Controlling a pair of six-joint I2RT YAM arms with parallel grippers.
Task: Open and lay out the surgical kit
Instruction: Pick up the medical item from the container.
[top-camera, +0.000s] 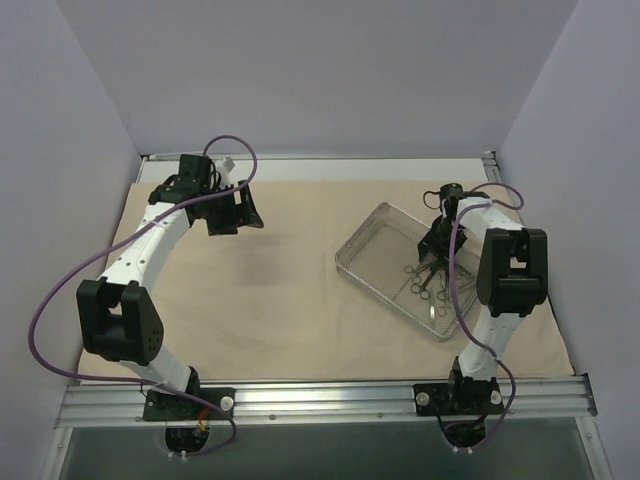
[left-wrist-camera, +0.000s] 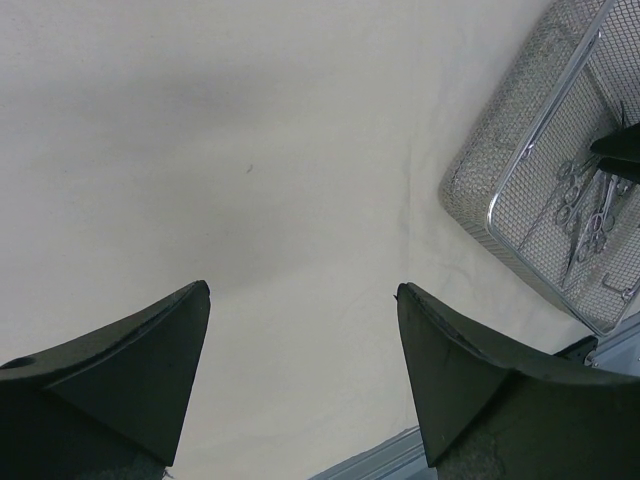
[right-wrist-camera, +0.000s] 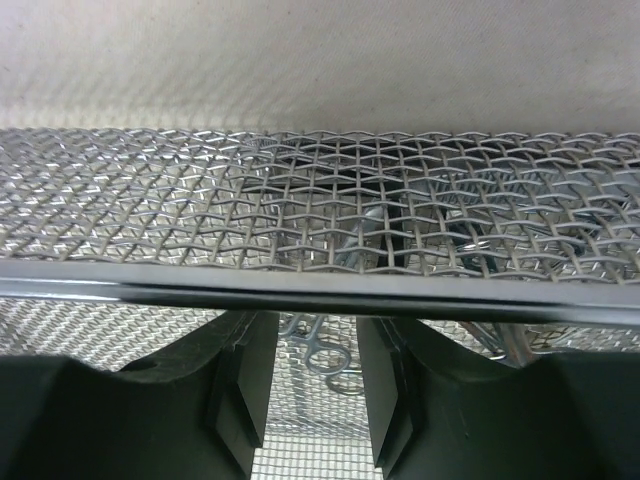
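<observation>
The right gripper (right-wrist-camera: 318, 370) is down in the tray (top-camera: 360, 236), jaws narrow around scissors (right-wrist-camera: 322, 356), not pinching; it should close on one ring, then lift slowly. The left gripper (left-wrist-camera: 302, 290) hangs left of the tray, jaws wide.

Plain pale-lilac walls box the table in on 3 sides: back wall (top-camera: 320, 70) along the far edge, left wall (top-camera: 50, 150) & right wall (top-camera: 595, 150) slanting in twd the far corners. Table (top-camera: 330, 163) shows a bare whitish strip along its far edge, w/ a slotted alu rail (top-camera: 330, 395) running the whole near edge; below that is a dark surface (top-camera: 330, 450), grey-green, floor or shelf can't tell. Light is soft & even, shadows faint.
</observation>
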